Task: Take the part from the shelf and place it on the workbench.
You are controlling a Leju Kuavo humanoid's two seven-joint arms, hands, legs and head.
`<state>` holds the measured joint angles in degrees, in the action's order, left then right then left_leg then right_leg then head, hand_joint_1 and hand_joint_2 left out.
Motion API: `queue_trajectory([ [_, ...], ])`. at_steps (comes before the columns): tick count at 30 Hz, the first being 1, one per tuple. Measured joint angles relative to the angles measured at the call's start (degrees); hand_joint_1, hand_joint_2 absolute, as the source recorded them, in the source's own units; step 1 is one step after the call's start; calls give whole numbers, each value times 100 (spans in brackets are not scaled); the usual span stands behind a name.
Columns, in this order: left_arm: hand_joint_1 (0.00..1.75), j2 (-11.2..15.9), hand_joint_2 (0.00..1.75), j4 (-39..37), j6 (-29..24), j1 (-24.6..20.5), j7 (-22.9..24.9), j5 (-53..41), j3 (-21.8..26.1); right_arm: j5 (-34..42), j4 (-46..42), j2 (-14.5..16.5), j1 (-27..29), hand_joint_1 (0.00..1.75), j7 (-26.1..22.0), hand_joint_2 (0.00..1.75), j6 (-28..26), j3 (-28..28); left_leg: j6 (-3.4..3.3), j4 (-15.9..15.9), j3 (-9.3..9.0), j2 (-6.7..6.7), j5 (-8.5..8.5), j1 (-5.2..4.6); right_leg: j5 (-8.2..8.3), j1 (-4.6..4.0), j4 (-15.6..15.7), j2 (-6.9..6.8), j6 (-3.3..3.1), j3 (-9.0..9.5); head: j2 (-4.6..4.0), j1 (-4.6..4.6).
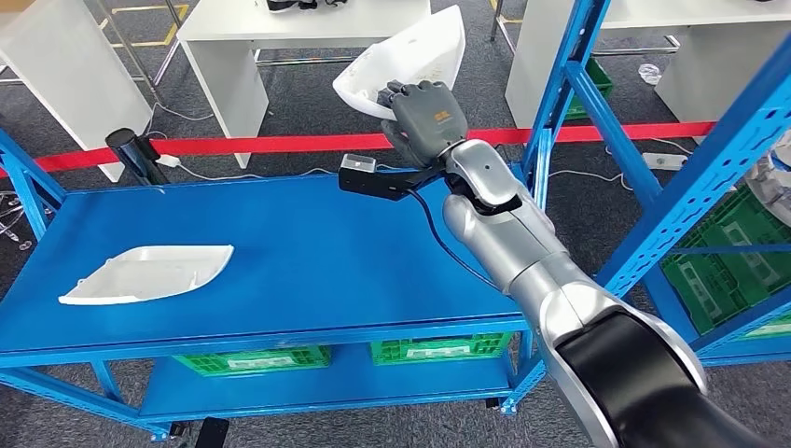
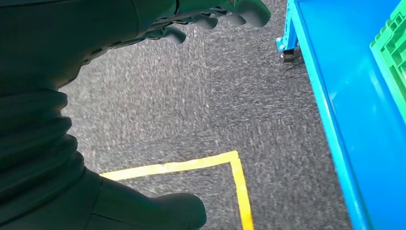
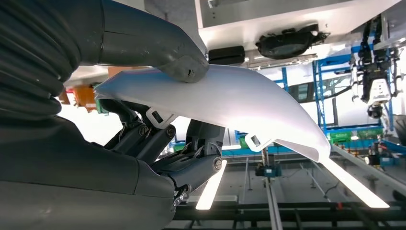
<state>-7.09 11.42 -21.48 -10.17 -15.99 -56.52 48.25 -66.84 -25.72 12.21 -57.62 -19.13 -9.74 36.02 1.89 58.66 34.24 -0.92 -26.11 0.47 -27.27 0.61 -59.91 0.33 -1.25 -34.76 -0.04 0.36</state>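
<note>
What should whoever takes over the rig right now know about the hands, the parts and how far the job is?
Right hand: grips a white part, raised in the air beyond the far edge of the blue shelf; the right wrist view shows the thumb on one face and fingers under it.
Left hand: holds nothing, hangs over the grey floor near a yellow line.
Done: the held part is off the shelf; one other white part still lies on the shelf's left side.
Left: bring the held part over the workbench, set it down, release.
</note>
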Motion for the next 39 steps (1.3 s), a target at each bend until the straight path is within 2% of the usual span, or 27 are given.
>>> queue_trajectory([
  [1,0,28,175,-1,16,10,21,-34,-10,2,-1,0,1,175,-2,175,1,-1,37,44,31,6,-50,5,27,6,17,-7,-45,-12,0,-3],
  [3,0,92,175,-2,64,20,64,-95,-31,4,-1,1,7,175,-18,175,5,-2,97,437,195,31,-351,16,82,25,53,-22,-122,-39,0,-15],
  [5,0,166,175,-2,89,33,91,-121,-54,9,-1,-1,44,175,-47,175,10,-2,141,1183,463,49,-767,24,122,16,56,-32,-157,-96,0,-25],
  [6,0,211,175,-1,91,43,97,-126,-63,12,-1,-2,77,175,-62,175,12,-2,154,1468,550,53,-878,26,145,12,54,-34,-162,-128,0,-25],
  [7,0,255,175,2,91,54,99,-128,-72,15,-1,-3,112,175,-72,175,14,-2,158,1567,547,55,-885,26,169,8,52,-36,-160,-157,0,-25],
  [8,0,292,175,5,90,63,100,-129,-80,18,-1,-4,140,175,-76,175,15,-3,155,1433,431,57,-785,26,194,7,51,-36,-152,-184,0,-25],
  [11,0,378,175,24,64,74,100,-154,-105,29,-6,-10,164,175,-91,175,16,-6,107,259,-281,77,-384,12,264,-2,50,-39,-92,-235,0,-23],
  [12,0,399,175,28,53,79,101,-166,-108,34,-9,-11,163,175,-102,175,15,-7,85,2,-428,80,-332,-1,292,-8,53,-40,-60,-244,0,-23],
  [13,0,420,175,31,45,86,102,-177,-108,40,-12,-12,164,175,-115,175,13,-8,61,-105,-480,79,-329,-15,323,-13,58,-42,-26,-252,0,-24],
  [15,0,457,175,36,39,105,112,-189,-109,49,-14,-16,169,175,-151,175,4,-9,-10,-121,-450,72,-278,-14,378,-17,78,-42,38,-266,0,-29],
  [16,0,469,175,38,39,111,117,-195,-109,54,-14,-23,170,175,-164,175,0,-10,-58,-136,-425,77,-243,-2,349,-18,55,-38,67,-290,0,-29],
  [17,0,481,175,40,38,115,121,-201,-110,58,-15,-31,169,175,-172,175,-5,-10,-110,-153,-389,85,-197,12,232,-18,-61,-34,94,-349,0,-23],
  [18,0,487,175,42,37,117,122,-205,-109,62,-15,-39,169,175,-174,175,-8,-11,-154,-165,-342,93,-148,26,35,-18,-297,-30,117,-449,0,-17],
  [20,0,502,175,45,36,122,122,-210,-110,66,-16,-51,185,175,-178,175,-10,-11,-200,-141,-215,97,-69,20,-459,-13,-1070,-26,151,-727,0,-6],
  [21,0,506,175,45,36,125,122,-210,-110,67,-16,-56,203,175,-178,175,-10,-11,-207,-123,-151,95,-35,17,-609,-13,-1410,-26,159,-825,0,-6],
  [22,0,509,175,45,36,129,123,-210,-110,74,-16,-61,222,175,-189,175,-14,-11,-208,-101,-88,92,-4,13,-648,-14,-1577,-26,158,-834,0,-5],
  [23,0,514,175,45,36,133,123,-210,-110,88,-16,-64,237,175,-215,175,-26,-12,-203,-75,-29,87,23,10,-581,-16,-1507,-26,147,-723,0,-4],
  [26,0,517,175,45,34,139,111,-221,-110,162,-70,-62,238,175,-375,175,-70,-15,-156,13,106,73,78,5,-264,-45,-406,-20,60,26,0,-7],
  [27,0,518,175,45,34,138,103,-230,-110,186,-107,-58,234,175,-438,175,-74,-16,-126,30,130,73,97,5,-223,-65,-144,-16,30,179,0,-2],
  [28,0,519,175,46,33,136,99,-244,-110,208,-144,-54,229,175,-492,175,-72,-17,-91,38,148,74,121,6,-223,-83,-14,-15,1,243,0,3],
  [30,0,529,175,47,32,133,99,-268,-110,237,-220,-36,225,175,-591,175,-54,-19,-7,15,167,70,180,7,-166,-95,27,-18,-59,219,0,18],
  [32,0,544,175,47,32,130,103,-287,-110,245,-321,4,220,175,-661,175,-29,-20,68,87,231,68,85,11,-79,-67,91,-31,-133,184,0,11],
  [34,0,567,175,48,36,118,101,-330,-110,249,-456,36,230,175,-690,175,-12,-20,135,577,414,70,-315,23,20,-39,128,-40,-183,110,0,-5],
  [36,0,586,175,49,53,106,106,-412,-116,264,-624,27,293,175,-665,175,-32,-20,188,1313,630,71,-725,32,105,-37,126,-44,-192,4,0,-13],
  [37,0,590,175,50,68,102,117,-462,-127,277,-728,-3,354,175,-633,175,-53,-20,203,1527,655,71,-787,38,147,-36,124,-48,-186,-50,0,-13],
  [38,0,591,175,51,80,95,133,-518,-146,290,-853,-50,427,175,-594,175,-75,-20,210,1538,583,72,-735,43,187,-34,118,-54,-174,-102,0,-13],
  [39,0,592,175,56,90,81,157,-574,-173,302,-994,-115,505,175,-550,175,-91,-20,213,1314,393,74,-593,50,225,-28,108,-61,-157,-154,0,-13],
])
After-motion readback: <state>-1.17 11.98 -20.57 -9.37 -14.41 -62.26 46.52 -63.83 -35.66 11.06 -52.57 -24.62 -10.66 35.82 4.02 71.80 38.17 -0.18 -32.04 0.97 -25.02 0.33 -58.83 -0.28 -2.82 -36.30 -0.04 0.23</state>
